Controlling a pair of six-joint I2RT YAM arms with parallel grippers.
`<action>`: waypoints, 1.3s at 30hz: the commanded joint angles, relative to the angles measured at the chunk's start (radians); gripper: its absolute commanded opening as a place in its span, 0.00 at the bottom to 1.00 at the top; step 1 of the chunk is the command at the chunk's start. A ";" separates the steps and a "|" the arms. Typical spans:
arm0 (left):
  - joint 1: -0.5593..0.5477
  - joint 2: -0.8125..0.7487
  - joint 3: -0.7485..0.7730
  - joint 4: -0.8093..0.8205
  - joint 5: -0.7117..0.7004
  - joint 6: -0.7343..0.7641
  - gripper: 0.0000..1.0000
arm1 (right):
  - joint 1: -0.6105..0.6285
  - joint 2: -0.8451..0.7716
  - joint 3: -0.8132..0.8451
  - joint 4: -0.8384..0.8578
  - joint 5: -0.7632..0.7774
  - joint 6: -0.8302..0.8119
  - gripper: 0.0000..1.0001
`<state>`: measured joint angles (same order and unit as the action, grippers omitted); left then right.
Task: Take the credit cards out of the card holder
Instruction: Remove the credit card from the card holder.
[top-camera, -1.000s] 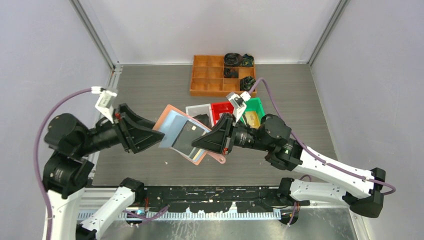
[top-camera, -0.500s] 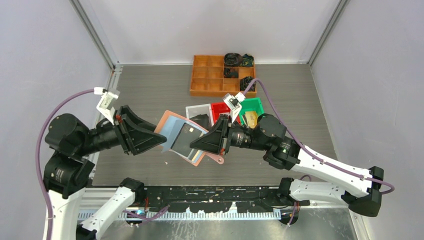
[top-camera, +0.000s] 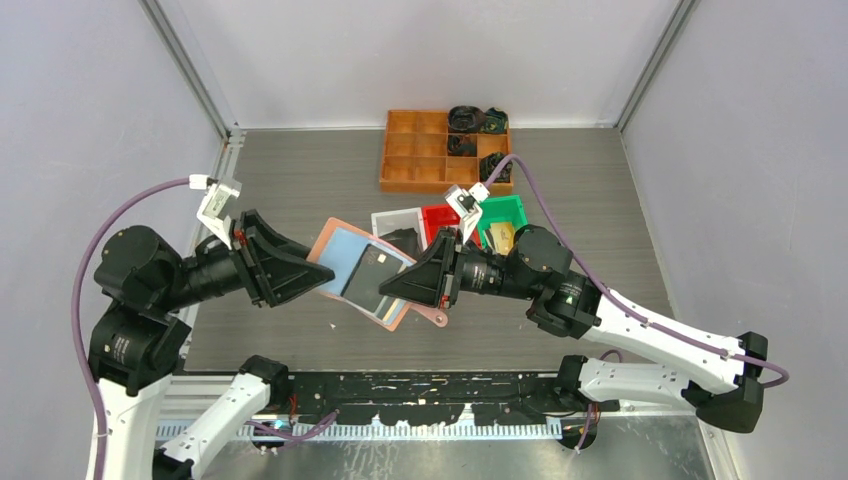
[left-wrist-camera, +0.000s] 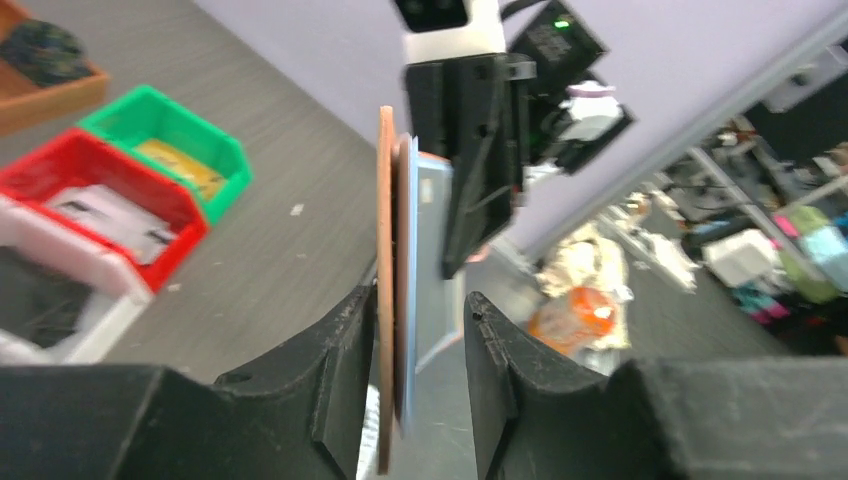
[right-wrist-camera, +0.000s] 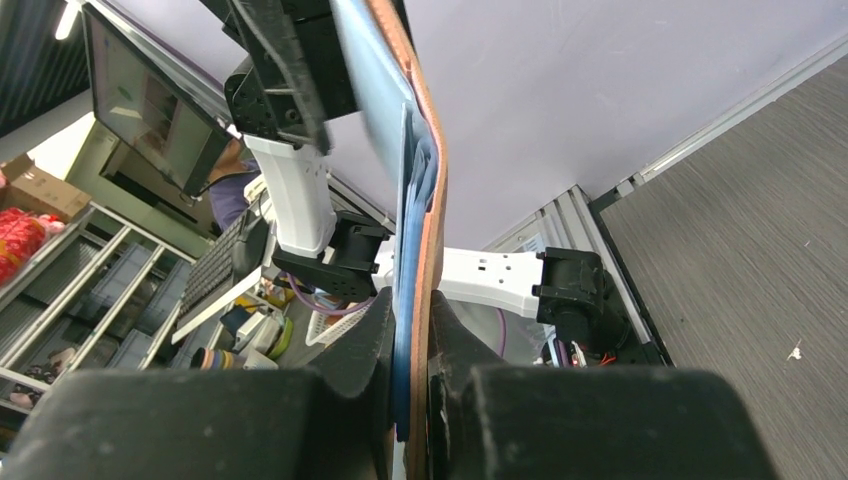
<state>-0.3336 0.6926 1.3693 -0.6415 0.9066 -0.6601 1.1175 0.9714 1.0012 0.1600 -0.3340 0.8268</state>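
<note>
The salmon-pink card holder (top-camera: 345, 252) hangs open in the air between my two arms, its pale blue pockets facing up. A dark credit card (top-camera: 367, 274) sits in one pocket. My right gripper (top-camera: 386, 289) is shut on the holder's right edge, and the right wrist view shows the card holder (right-wrist-camera: 426, 190) pinched edge-on in the right gripper (right-wrist-camera: 410, 325). My left gripper (left-wrist-camera: 420, 325) straddles the card holder (left-wrist-camera: 388, 230) at its left edge. The left finger (left-wrist-camera: 335, 365) rests against the salmon cover. A gap separates the blue pocket from the right finger (left-wrist-camera: 500, 370), so the left gripper is open.
Behind the holder stand a white bin (top-camera: 392, 218), a red bin (top-camera: 441, 213) and a green bin (top-camera: 512, 210) with a gold card (top-camera: 500, 238) inside. An orange compartment tray (top-camera: 415, 160) with dark items sits at the back.
My left gripper's jaws have narrowed around the holder's left edge. The holder and my right gripper have shifted slightly left.
</note>
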 joint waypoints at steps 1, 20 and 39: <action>-0.001 -0.016 0.016 -0.093 -0.216 0.236 0.39 | 0.000 -0.003 0.054 0.055 -0.005 -0.005 0.01; -0.001 0.001 0.049 -0.176 0.015 0.396 0.00 | 0.000 -0.049 0.031 -0.058 -0.064 -0.180 0.61; -0.001 0.069 0.051 -0.498 0.250 0.596 0.00 | 0.001 0.319 0.581 -0.657 -0.308 -0.675 0.76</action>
<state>-0.3336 0.7658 1.4063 -1.1225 1.0866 -0.0982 1.1172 1.2209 1.5097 -0.4309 -0.5282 0.2115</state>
